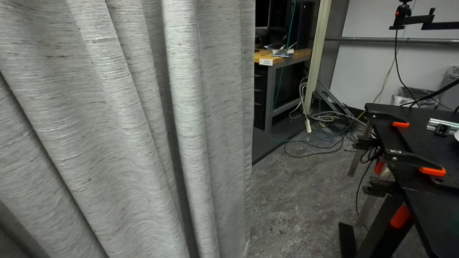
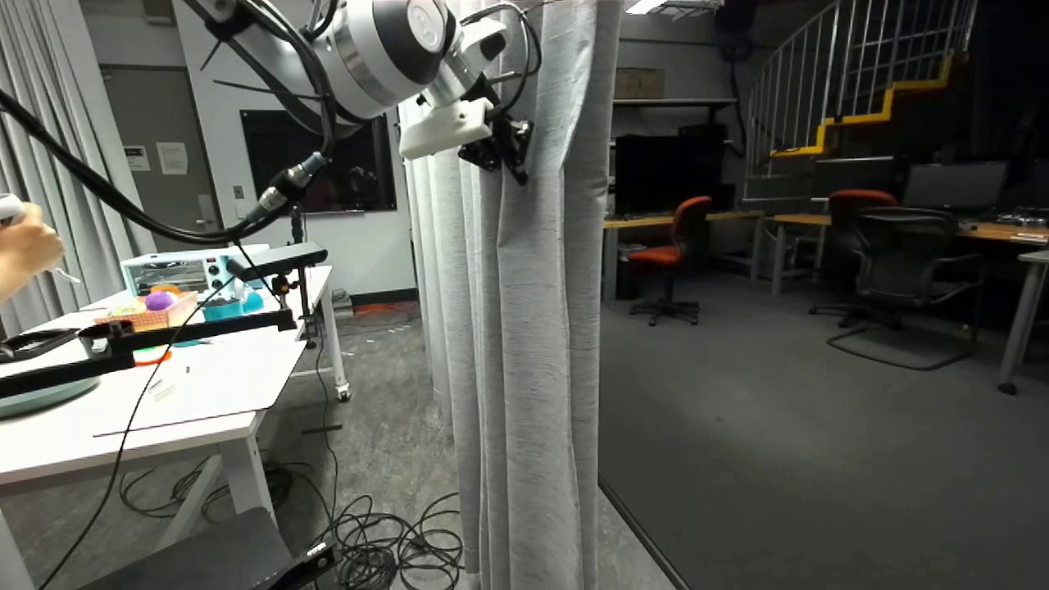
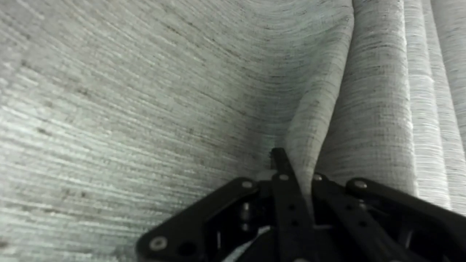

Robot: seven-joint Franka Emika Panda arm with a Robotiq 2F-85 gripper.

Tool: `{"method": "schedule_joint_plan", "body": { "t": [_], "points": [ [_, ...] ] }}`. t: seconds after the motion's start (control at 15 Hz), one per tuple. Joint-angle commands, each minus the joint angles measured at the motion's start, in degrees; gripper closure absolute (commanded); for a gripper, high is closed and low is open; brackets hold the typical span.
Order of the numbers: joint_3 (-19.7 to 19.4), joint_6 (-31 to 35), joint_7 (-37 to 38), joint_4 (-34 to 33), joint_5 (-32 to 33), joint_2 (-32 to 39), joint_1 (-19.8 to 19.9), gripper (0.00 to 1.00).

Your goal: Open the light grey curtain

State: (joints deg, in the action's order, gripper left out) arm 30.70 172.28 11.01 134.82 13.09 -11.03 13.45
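The light grey curtain [image 1: 125, 125] hangs in broad vertical folds and fills the left half of an exterior view. It also hangs down the middle of an exterior view [image 2: 537, 352] and fills the wrist view [image 3: 145, 109]. My gripper [image 2: 518, 154] is at the curtain's upper part, touching it, and the fabric creases there. In the wrist view a narrow fold runs down between the fingers of my gripper [image 3: 299, 171], which are closed on it. The right fingertip is hidden behind this fold. The gripper is out of view in an exterior view, where the curtain fills the left side.
A black table [image 1: 416, 143] with orange-tipped clamps stands at the right. A wooden-topped desk [image 1: 297, 53] and loose cables [image 1: 322, 125] lie beyond the curtain. A white table [image 2: 229, 377], coiled cables [image 2: 393, 541] and an orange chair [image 2: 676, 238] stand around. A person's hand [image 2: 29, 246] shows at the left edge.
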Motion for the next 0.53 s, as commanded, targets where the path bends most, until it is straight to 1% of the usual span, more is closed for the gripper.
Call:
{"method": "schedule_joint_plan", "body": {
  "t": [0.0, 0.27, 0.47],
  "points": [
    [6.2, 1.1, 2.7, -4.9, 3.1, 9.5, -0.2, 1.00],
    [11.0, 0.8, 3.7, -9.7, 7.2, 14.2, -0.6, 1.00],
    [13.4, 0.5, 5.4, -13.6, 11.5, 17.7, -1.9, 1.00]
  ]
}}
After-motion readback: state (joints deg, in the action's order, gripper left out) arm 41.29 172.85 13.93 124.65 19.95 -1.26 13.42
